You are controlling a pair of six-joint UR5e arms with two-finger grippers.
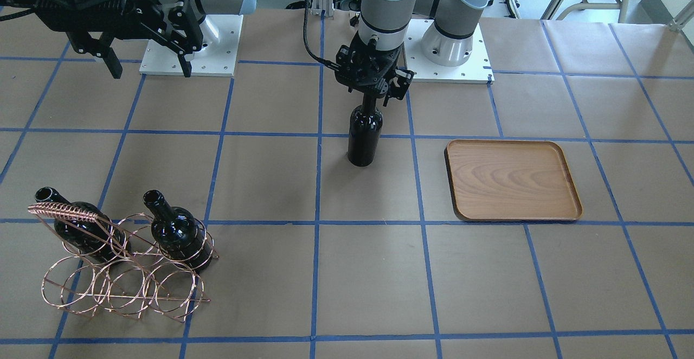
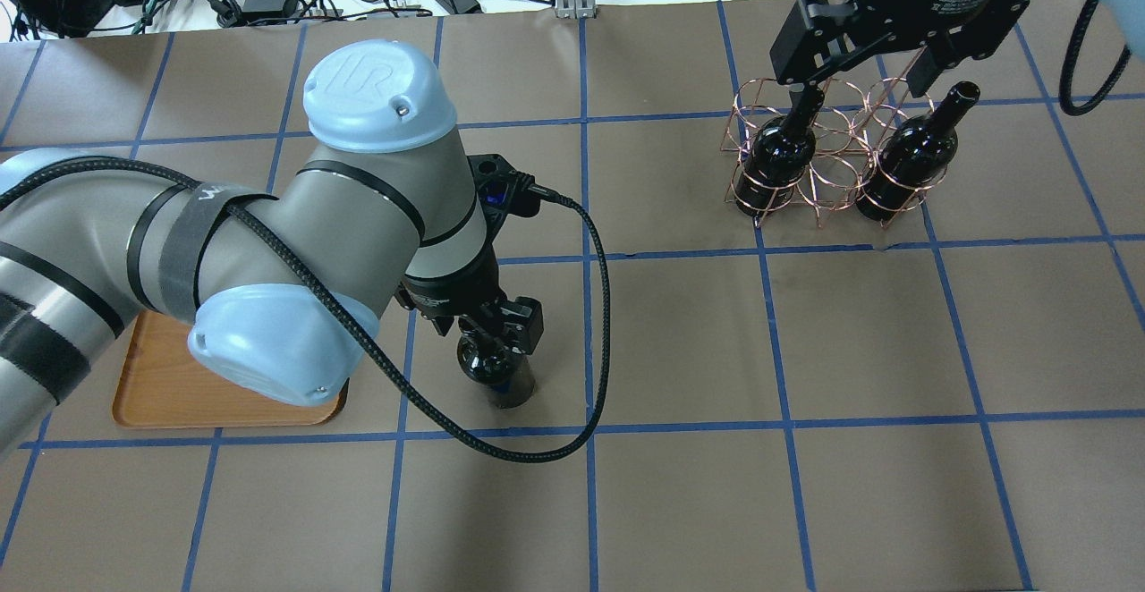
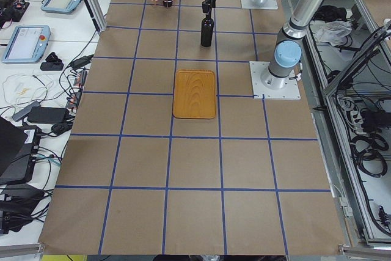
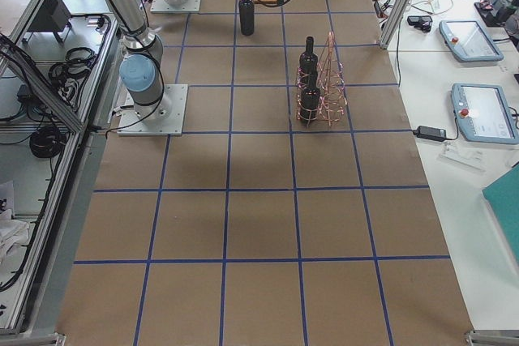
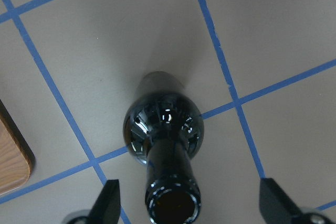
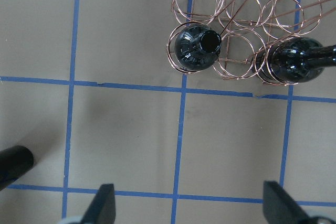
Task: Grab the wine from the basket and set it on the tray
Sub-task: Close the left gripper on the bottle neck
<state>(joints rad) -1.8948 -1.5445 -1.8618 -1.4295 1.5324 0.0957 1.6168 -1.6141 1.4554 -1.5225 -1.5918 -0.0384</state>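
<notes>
A near-black wine bottle (image 1: 364,136) stands upright on the table, off the wooden tray (image 1: 512,180). My left gripper (image 1: 371,96) is directly above it. In the left wrist view the fingers (image 5: 107,205) stand wide on both sides of the bottle's neck (image 5: 170,171) without touching, so my left gripper (image 5: 190,205) is open. The copper wire basket (image 1: 124,272) holds two more bottles (image 1: 179,229) (image 1: 81,229). My right gripper (image 2: 859,73) is open and empty, high above the basket (image 2: 832,154).
The left arm hides most of the tray (image 2: 152,386) in the overhead view. The robot bases (image 1: 190,47) stand at the table's robot side. Blue tape lines grid the brown table cover.
</notes>
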